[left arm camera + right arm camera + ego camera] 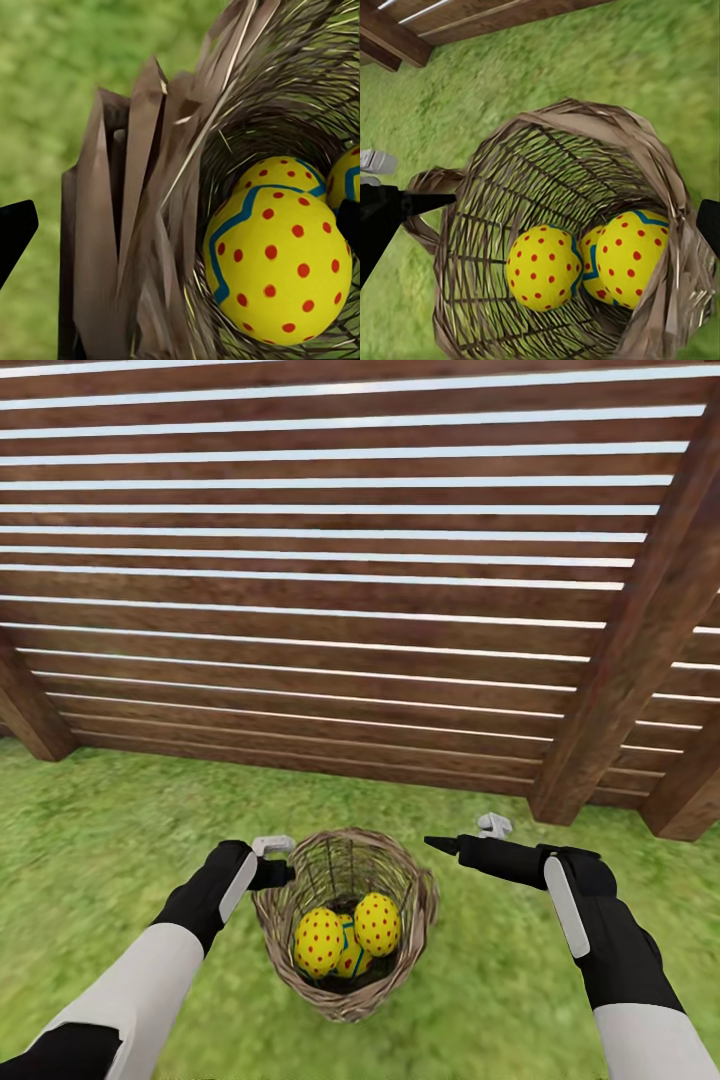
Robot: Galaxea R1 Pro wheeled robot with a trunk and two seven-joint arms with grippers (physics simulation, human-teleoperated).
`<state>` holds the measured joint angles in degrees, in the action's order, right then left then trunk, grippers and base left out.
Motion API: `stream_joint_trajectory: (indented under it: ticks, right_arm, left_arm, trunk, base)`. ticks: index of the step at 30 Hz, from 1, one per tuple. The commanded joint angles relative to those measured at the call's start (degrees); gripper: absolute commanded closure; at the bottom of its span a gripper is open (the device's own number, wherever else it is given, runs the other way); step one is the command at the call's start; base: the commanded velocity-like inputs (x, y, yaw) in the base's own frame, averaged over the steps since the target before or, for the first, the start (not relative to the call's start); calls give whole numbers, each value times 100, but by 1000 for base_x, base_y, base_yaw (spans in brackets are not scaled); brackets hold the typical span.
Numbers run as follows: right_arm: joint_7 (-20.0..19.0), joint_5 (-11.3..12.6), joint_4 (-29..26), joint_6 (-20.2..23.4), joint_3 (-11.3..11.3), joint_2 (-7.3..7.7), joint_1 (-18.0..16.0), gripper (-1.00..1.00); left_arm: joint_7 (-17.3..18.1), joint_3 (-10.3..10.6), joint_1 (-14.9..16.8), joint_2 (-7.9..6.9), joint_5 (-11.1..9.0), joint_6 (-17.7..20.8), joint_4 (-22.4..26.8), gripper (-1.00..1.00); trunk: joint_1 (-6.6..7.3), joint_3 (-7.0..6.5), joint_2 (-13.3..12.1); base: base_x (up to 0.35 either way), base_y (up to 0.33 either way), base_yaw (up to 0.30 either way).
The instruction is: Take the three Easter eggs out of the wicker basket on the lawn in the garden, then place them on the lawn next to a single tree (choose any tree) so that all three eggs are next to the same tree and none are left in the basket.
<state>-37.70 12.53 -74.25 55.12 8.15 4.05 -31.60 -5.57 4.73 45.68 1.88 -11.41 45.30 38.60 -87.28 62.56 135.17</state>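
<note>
Sitting on the lawn [110,810] just in front of the brown slatted fence [330,590], the wicker basket [415,905] holds all three Easter eggs: left egg [318,941], right egg [377,923], and a third egg [350,958] wedged low between them, mostly hidden. Eggs are touching each other at the basket bottom. Basket looks tilted toward the camera, mouth open upward.

Left pincer [272,860] is right at the basket's left rim, seemingly straddling the wall: in the left wrist view one dark finger [15,232] sits outside the weave and the other fingertip [349,221] inside by the eggs. Jaws are spread wide, nothing clamped as far as I can tell; contact with the rim is unclear.

Right pincer [470,838] hovers near the basket's right rim, above the grass, jaws apart, holding nothing. Its wrist view looks straight down into the basket [660,161].
</note>
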Motion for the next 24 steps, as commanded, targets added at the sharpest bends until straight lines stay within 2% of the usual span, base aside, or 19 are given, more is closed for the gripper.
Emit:
stream_joint_trajectory:
  ticks: [1,4,17,18,24]
  right_arm:
    - [-18,5,-2,33,7,-1,-4,-100]
    - [-18,4,-2,35,3,-1,-4,-100]
    - [-18,4,-2,35,11,-1,-4,-100]
    - [-18,4,-2,34,11,-1,-4,-100]
    - [-18,4,-1,33,11,-1,-4,-100]
  left_arm:
    - [-58,19,2,-1,-62,22,7,-100]
    - [-63,17,2,-1,-58,23,11,-100]
    - [-68,10,2,-3,-54,13,22,-100]
    - [-68,10,2,-5,-54,14,17,100]
    - [-69,10,2,-4,-46,12,7,100]
  trunk:
    - [-21,23,44]
    - [-87,77,164]
    - [-87,77,164]
    - [-87,77,164]
    - [-87,77,164]
  base:
    - [0,0,0]
    - [0,0,0]
    - [0,0,0]
    - [0,0,0]
    - [0,0,0]
